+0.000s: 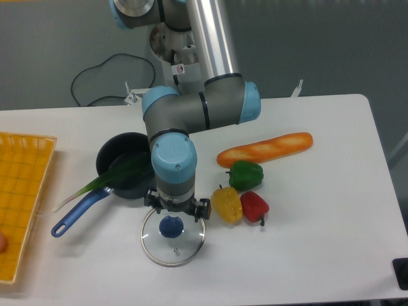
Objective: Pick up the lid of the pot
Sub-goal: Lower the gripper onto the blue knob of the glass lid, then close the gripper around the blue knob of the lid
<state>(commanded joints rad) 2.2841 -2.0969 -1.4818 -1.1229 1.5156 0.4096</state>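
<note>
The round clear-glass pot lid [183,251] lies on the white tabletop [319,242]. The end effector [178,210], fingers spread, hangs near its dark-blue knob [171,226]; centre over that, descend straight, close evenly, minding the yellow pepper [227,204] at the lid's 2 o'clock.

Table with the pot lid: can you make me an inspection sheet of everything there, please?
Surface: white table
Job's things: clear pot lid on the table, blue knob up
Clutter: black pan holding part of a leek; green pepper, yellow pepper, red pepper; long orange loaf shape; yellow basket
Gripper: open near the lid; touching or not, can't tell
Cables: black cable behind the table
Surroundings: grey backdrop
</note>
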